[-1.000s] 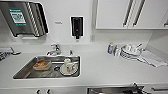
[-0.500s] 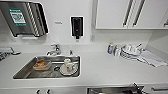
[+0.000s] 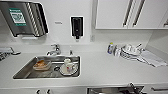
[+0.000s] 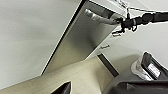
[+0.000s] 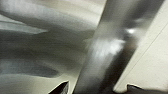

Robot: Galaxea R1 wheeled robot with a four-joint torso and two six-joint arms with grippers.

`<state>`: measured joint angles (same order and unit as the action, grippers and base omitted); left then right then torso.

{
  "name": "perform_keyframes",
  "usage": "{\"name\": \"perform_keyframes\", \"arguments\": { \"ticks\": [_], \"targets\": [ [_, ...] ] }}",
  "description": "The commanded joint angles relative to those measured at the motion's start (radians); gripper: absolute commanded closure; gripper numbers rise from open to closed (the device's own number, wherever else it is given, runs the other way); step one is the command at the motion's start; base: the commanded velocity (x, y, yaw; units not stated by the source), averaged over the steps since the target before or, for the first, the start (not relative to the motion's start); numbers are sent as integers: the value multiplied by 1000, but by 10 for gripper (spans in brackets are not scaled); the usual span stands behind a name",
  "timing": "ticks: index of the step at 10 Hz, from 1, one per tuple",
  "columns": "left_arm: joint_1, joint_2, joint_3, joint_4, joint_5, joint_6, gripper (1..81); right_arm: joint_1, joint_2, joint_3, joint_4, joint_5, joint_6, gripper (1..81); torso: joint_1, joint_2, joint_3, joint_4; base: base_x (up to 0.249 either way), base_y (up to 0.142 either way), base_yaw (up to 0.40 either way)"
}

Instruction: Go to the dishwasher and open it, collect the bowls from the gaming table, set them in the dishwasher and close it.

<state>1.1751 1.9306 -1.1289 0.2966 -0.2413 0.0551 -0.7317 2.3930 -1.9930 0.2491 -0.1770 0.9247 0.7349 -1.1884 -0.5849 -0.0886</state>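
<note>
Right fingers [image 5: 62,88] sat apart astride the dishwasher [image 4: 82,42] bar handle [image 5: 105,50], not clamped; unit under the desk [image 3: 105,67] right of the sink [image 3: 25,72], little moved over the last second, so opening looked stalled.

no text is legible anywhere.
</note>
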Motion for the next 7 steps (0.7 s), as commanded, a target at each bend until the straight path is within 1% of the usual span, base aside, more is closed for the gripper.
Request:
{"name": "perform_keyframes", "arguments": {
  "ticks": [1, 4, 7],
  "targets": [
    [-65, -42, 27, 22, 16, 2, 10, 36, -44, -1, -42, -171, -13, 10, 0, 0, 0, 0, 0, 0, 0],
    [-65, -37, 27, 18, 16, 2, 10, 14, -73, 8, -51, -170, -13, 10, 0, 0, 0, 0, 0, 0, 0],
    [-65, -41, 29, 19, 16, 0, 10, -1, -76, 8, -53, -170, -13, 10, 0, 0, 0, 0, 0, 0, 0]
  ]
}}
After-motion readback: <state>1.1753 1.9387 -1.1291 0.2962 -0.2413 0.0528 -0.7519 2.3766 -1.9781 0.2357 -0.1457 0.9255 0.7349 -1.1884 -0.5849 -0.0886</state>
